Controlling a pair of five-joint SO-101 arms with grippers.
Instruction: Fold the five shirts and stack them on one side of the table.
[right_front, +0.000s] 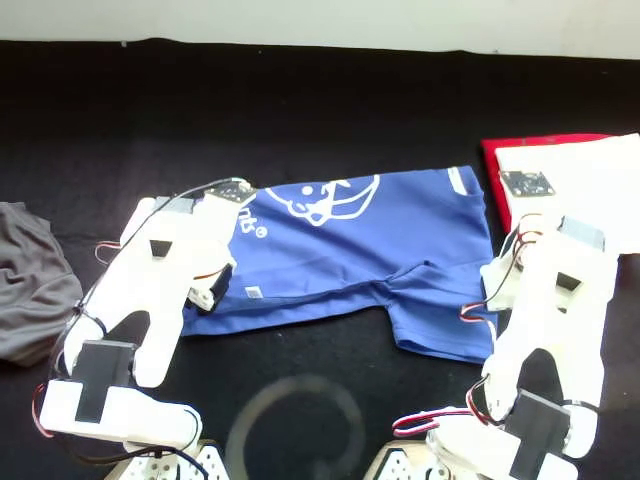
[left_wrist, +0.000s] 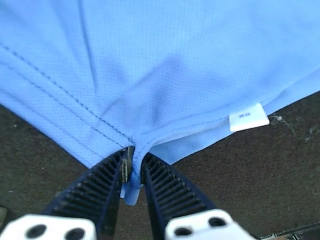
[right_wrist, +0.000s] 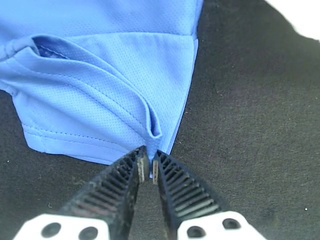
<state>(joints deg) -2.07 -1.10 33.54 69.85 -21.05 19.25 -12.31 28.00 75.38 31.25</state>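
A black-covered table (right_front: 330, 110) ran back to a pale wall (right_front: 400, 20). The blue shirt (right_front: 340, 250) lay spread at its centre; the left gripper (left_wrist: 134, 165) pinched its hem and the right gripper (right_wrist: 148, 167) pinched a corner. A grey shirt (right_front: 30, 280) lay crumpled at one edge, and a white shirt (right_front: 590, 185) lay over a red shirt (right_front: 500, 160) opposite.

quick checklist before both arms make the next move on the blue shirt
1. Left claw grips cloth: ok, shut on the blue shirt at its hem.
2. Right claw grips cloth: ok, shut on a corner of it.
3. Shirt lies flat: not ok, a fold bunches near that corner.
4. Grey shirt out of the way: ok, it lies apart from the blue one.
5. Red shirt and white shirt clear of the blue one: cannot tell, their edges run close.
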